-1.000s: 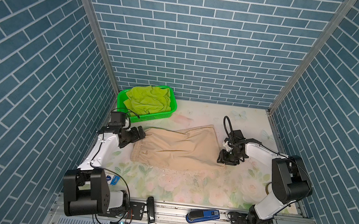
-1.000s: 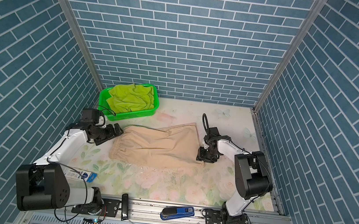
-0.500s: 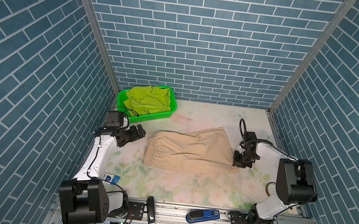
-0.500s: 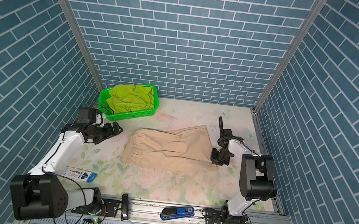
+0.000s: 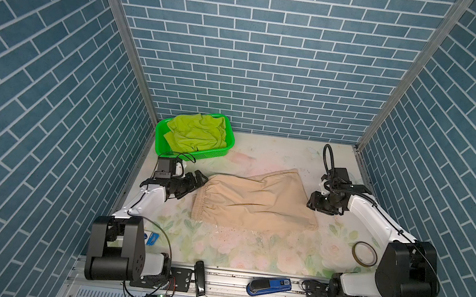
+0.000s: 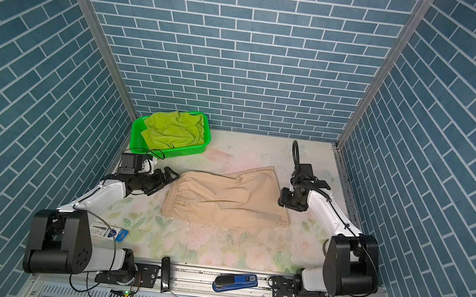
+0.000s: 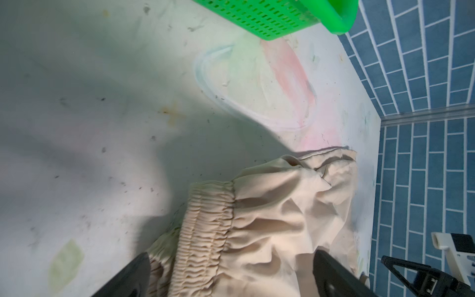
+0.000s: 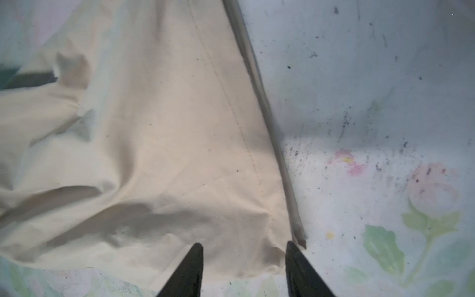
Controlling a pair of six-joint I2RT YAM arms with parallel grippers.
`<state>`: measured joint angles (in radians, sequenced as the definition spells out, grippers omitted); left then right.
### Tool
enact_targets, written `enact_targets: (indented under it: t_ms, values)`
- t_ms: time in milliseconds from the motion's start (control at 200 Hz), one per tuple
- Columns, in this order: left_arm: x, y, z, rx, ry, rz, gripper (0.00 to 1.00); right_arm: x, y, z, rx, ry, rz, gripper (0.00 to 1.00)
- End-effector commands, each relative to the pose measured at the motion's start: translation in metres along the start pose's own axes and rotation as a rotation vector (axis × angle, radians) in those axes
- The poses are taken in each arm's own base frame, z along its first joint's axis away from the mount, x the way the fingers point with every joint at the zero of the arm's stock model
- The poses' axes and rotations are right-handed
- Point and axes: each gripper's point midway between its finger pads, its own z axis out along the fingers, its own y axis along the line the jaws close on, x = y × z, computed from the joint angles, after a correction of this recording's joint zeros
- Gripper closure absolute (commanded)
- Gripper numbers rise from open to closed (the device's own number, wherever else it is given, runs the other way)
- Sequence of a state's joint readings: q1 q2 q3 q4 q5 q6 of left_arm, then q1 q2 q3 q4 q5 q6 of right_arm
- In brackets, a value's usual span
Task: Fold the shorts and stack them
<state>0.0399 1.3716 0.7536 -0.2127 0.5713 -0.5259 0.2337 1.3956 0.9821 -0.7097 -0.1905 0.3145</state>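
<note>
The beige shorts (image 5: 255, 203) (image 6: 224, 199) lie flat on the floral table, gathered waistband (image 7: 205, 231) to the left and leg hems to the right. The lime green shorts (image 5: 195, 133) (image 6: 173, 131) sit crumpled in the green basket (image 5: 211, 154). My left gripper (image 5: 200, 179) (image 7: 231, 257) is open, above the waistband's far corner, its fingers clear of the gathered band. My right gripper (image 5: 314, 205) (image 8: 244, 245) stands at the right hem corner with its jaws parted, and the cloth (image 8: 154, 141) lies loose below them.
The basket (image 6: 181, 152) (image 7: 270, 18) stands at the back left against the brick wall. A tape roll (image 5: 365, 253) lies by the right arm's base. On the front rail are a blue stapler (image 5: 268, 282) and a black bar (image 5: 199, 279). A blue packet (image 6: 108, 232) lies front left.
My right gripper pulled the beige shorts to the right, then rose clear of the hem. The left gripper, still open, moved right up to the waistband.
</note>
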Motion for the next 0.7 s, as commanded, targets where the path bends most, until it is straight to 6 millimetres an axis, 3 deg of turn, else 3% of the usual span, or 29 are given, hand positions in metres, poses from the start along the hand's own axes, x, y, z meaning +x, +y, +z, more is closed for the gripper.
enact_targets:
  t_ms: [0, 130, 300, 480, 695]
  values:
    - [-0.002, -0.008, 0.013, 0.022, 0.020, 0.014, 0.00, 0.000, 0.027, 0.000, -0.064, -0.033, -0.057, 0.47]
    - [0.010, 0.008, 0.019, -0.039, 0.065, -0.002, 0.00, 0.000, 0.046, 0.002, -0.093, -0.048, -0.102, 0.47]
    - [0.010, 0.009, 0.032, -0.007, 0.073, -0.008, 0.00, 0.001, 0.060, 0.007, -0.119, -0.050, -0.139, 0.47]
    - [0.004, -0.001, 0.046, 0.061, 0.078, 0.000, 0.00, 0.003, 0.070, 0.009, -0.137, -0.050, -0.163, 0.47]
    - [-0.001, -0.022, 0.035, 0.102, 0.056, 0.045, 0.00, 0.002, 0.078, 0.014, -0.176, -0.067, -0.175, 0.47]
